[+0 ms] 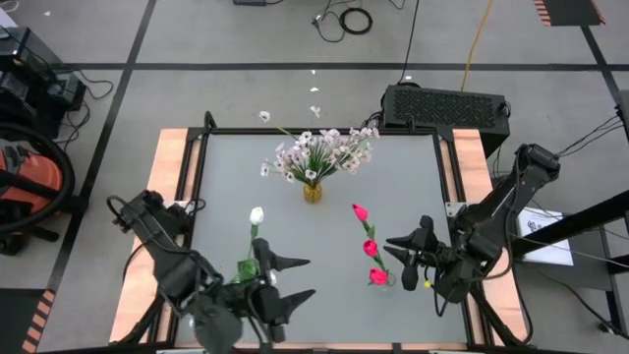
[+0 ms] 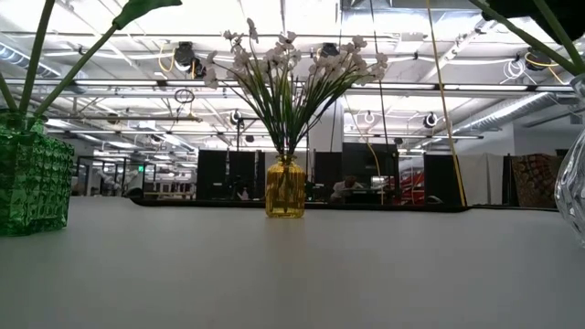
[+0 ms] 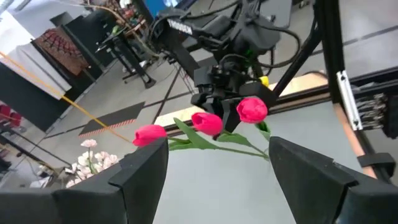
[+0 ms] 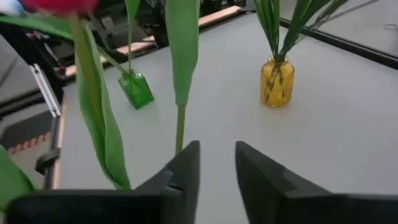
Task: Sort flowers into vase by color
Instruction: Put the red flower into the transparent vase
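Pink-red tulips (image 1: 370, 246) standing in clear vase (image 2: 574, 183) right of table; white tulip (image 1: 257, 216) in green vase (image 4: 136, 89); pale sprays (image 1: 319, 152) in yellow vase (image 1: 313, 191). Sorting apparently finished. Right gripper (image 1: 401, 249) beside tulips, jaws slightly apart, empty. Left gripper (image 1: 293, 278) parted wide, empty.

Brightness: an even, bright wash is seen over the table (image 1: 393, 187) from above.
Light source: rows of ceiling lamps (image 2: 187, 57) are shown in the low view.
Shadows: only faint, soft ones are cast on the grey top.
Glare: lamps are blown out white.
Blur: the nearest green vase (image 2: 33, 181) and pink tulips (image 3: 208, 122) are rendered soft.
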You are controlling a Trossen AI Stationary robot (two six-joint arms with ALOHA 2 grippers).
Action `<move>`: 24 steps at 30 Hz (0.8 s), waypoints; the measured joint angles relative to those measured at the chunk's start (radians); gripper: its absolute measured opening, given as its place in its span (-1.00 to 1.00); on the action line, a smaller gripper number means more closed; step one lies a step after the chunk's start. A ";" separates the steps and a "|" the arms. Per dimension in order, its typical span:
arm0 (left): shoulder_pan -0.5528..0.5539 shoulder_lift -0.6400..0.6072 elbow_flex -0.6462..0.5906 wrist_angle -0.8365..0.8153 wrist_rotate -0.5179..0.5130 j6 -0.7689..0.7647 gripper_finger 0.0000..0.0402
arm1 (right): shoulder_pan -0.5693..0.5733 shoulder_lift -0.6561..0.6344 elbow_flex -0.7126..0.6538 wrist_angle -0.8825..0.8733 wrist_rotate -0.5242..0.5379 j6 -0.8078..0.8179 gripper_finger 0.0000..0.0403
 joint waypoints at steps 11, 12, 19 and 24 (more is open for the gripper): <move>-0.016 -0.046 0.000 -0.136 -0.012 -0.098 0.42 | -0.126 -0.025 0.000 0.259 -0.143 -0.316 -0.17; -0.013 -0.046 0.000 -0.153 -0.014 -0.111 0.42 | -0.139 -0.018 0.000 0.268 -0.160 -0.331 -0.16; -0.008 -0.046 -0.001 -0.245 -0.015 -0.205 0.42 | -0.180 -0.010 0.000 0.281 -0.185 -0.372 -0.25; -0.008 -0.046 -0.001 -0.268 -0.018 -0.235 0.42 | -0.185 -0.010 0.000 0.281 -0.155 -0.375 -0.67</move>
